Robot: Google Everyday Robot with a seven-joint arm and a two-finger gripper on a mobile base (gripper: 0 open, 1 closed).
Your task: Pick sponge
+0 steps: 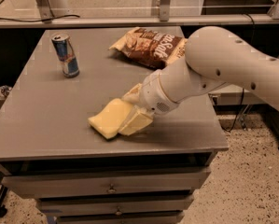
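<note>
The pale yellow sponge (107,119) lies flat on the grey table (45,125), near the front edge and about midway between left and right. My gripper (131,109) comes in from the right, low over the table, at the sponge's right end. One pale finger (136,122) presses the sponge's near side and the other (132,94) sits at its far side, so the jaws are closed on the sponge. The sponge rests on the tabletop.
A brown-and-cream snack bag (150,45) lies at the back right of the table. A blue and silver can (66,55) stands upright at the back left. My bulky arm (232,69) reaches over the table's right edge. Drawers (111,188) sit below the tabletop.
</note>
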